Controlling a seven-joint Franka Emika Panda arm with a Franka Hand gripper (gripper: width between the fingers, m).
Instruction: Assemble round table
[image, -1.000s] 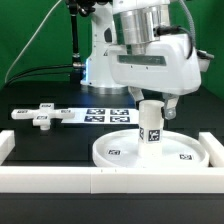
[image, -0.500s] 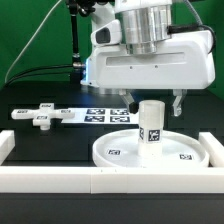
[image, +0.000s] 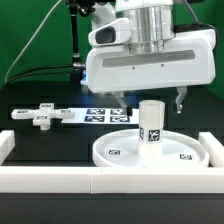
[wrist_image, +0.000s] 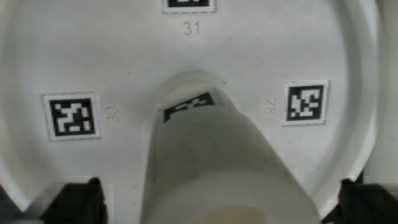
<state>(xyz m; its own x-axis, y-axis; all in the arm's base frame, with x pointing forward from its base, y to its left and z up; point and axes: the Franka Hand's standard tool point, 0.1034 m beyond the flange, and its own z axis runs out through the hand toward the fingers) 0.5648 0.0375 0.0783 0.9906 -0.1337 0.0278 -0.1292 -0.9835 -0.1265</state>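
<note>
In the exterior view, the disc (image: 120, 161) lay flat on the black table (image: 50, 148). The post (image: 151, 126) stood upright on the disc near its middle, with a tag (image: 153, 135) on its side facing the camera. The end effector (image: 151, 100) hung directly above the post with its fingers (image: 180, 100) spread wide, one to each side of the post's top and neither touching it. The arm's bulky white housing (image: 150, 65) blocked part of the background above the post. The cross-shaped piece (image: 40, 116) lay on the table well apart from the post, toward the exterior view's left. The marker board (image: 103, 115) lay between that piece and the post, just behind the disc. A white border rail (image: 100, 183) ran along the table in front of the disc.

In the wrist view, the post (wrist_image: 214, 170) filled the middle, seen from above and down one side. The disc's floor (wrist_image: 267, 50) spread around it, carrying square tags (wrist_image: 71, 115) on either side of the post. The two dark fingertips (wrist_image: 80, 200) of the end effector (wrist_image: 222, 200) showed apart, well clear of the post's sides.
</note>
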